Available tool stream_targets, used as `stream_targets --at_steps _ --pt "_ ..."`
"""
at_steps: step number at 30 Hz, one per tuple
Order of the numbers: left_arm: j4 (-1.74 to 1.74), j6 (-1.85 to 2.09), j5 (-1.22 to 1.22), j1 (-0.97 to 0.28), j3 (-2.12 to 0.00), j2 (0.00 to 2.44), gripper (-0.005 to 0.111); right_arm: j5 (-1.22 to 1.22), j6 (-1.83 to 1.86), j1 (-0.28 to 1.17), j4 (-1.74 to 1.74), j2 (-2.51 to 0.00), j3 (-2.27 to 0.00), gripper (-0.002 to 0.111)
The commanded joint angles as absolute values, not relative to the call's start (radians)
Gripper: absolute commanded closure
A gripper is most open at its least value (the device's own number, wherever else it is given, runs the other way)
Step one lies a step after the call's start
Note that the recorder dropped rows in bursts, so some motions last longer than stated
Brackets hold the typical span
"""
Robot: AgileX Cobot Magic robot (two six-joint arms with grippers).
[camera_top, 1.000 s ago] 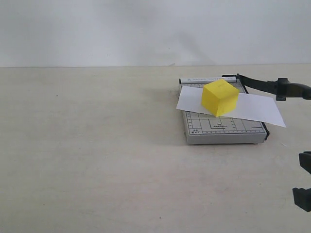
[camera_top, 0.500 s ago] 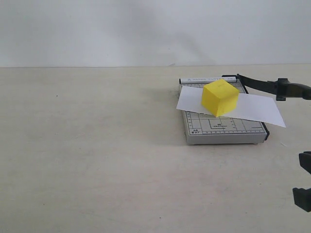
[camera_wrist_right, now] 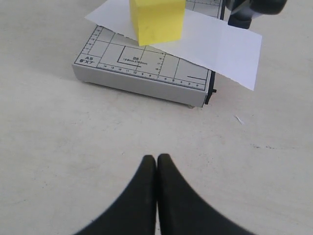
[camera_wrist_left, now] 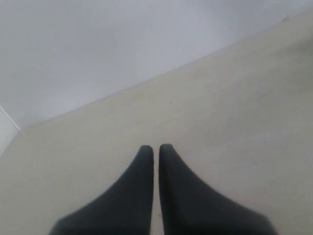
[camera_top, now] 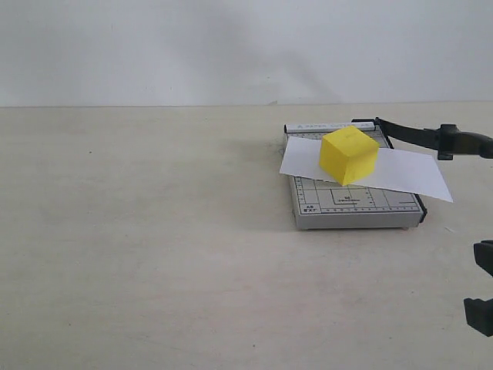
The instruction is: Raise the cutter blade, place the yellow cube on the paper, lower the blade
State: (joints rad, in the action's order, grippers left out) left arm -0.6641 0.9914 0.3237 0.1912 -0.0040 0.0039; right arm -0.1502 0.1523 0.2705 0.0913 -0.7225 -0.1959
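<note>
The yellow cube stands on the white paper, which lies across the grey gridded cutting board. From its hinge at the board's far corner, the cutter blade rises out to the right, its thick black handle held off the board. In the right wrist view the cube, paper and board lie ahead of my right gripper, which is shut on nothing over bare table. My left gripper is shut and empty, with none of the task's things in its view.
A beige table runs back to a white wall. Black parts of the right arm show at the lower right edge of the exterior view, in front of and to the right of the board.
</note>
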Motion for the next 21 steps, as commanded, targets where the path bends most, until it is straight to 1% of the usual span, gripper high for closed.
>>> stream_targets --at_steps 1,4,9,11,16,21 --pt "-0.748 0.686 0.202 0.209 0.0 0.0 0.102 -0.146 0.155 0.269 0.094 -0.719 -0.203 0.108" --pt "-0.747 0.558 0.186 0.252 0.0 0.0 0.102 -0.146 0.155 0.269 0.094 -0.719 -0.203 0.108" --pt "-0.736 0.507 0.324 0.341 0.0 0.0 0.102 -0.146 0.155 0.269 0.094 -0.719 -0.203 0.108" --pt "-0.736 0.507 0.359 0.339 0.0 0.0 0.102 -0.146 0.155 0.269 0.094 -0.719 -0.203 0.108" --pt "-0.736 0.507 0.359 0.337 0.0 0.0 0.102 -0.137 0.155 0.269 0.094 -0.719 -0.203 0.108" --pt "-0.672 0.515 0.316 0.26 0.0 0.0 0.102 -0.076 0.155 0.269 0.094 -0.719 -0.203 0.108"
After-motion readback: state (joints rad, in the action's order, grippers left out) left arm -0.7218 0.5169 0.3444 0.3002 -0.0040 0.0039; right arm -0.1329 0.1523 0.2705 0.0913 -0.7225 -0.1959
